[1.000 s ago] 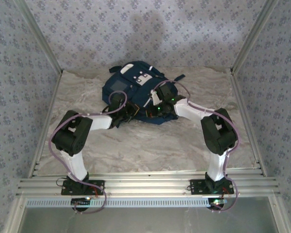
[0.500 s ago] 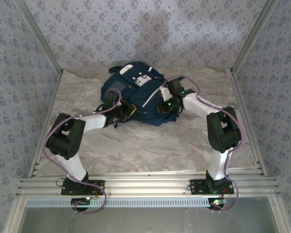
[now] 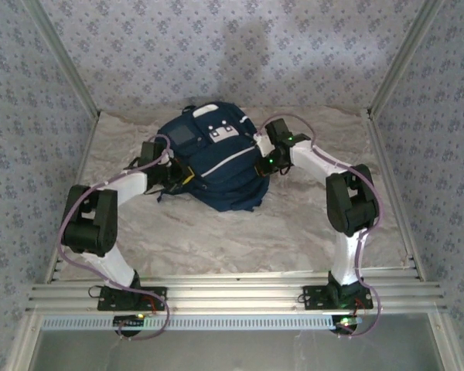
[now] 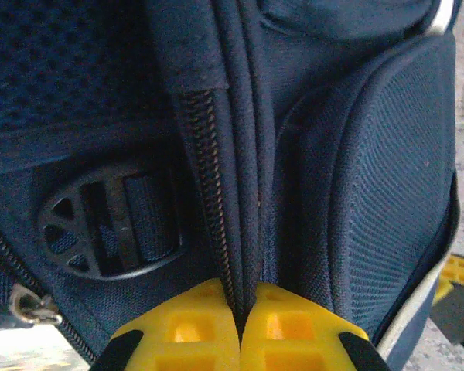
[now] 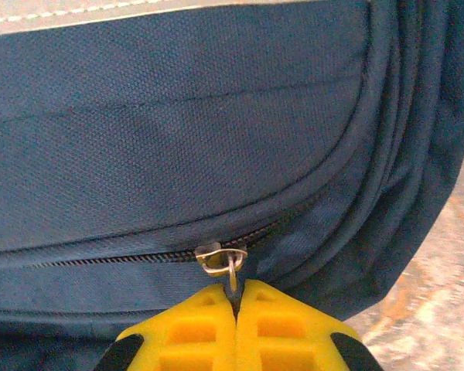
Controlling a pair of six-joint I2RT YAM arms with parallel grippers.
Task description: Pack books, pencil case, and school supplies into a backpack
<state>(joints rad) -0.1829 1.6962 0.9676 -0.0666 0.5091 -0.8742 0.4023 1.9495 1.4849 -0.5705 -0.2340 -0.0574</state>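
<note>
The navy backpack [image 3: 216, 158] with white stripes and a grey patch lies in the middle of the table, bulging. My left gripper [image 3: 175, 171] is at its left side, shut on a fold of fabric beside the zipper track [image 4: 216, 185]; its yellow fingertips [image 4: 185, 328] pinch that seam. My right gripper [image 3: 261, 166] is at the backpack's right side, shut on the metal zipper pull [image 5: 224, 261], which sits on a closed stretch of zipper. The books, pencil case and school supplies are out of view.
A black strap buckle [image 4: 108, 224] lies left of the pinched seam. The marbled tabletop [image 3: 232, 232] is walled by patterned panels on the left, back and right, with an aluminium rail [image 3: 232, 294] along the near edge.
Both arms swung apart. The backpack now looks fuller and rounder, with the grippers at its left and right flanks.
</note>
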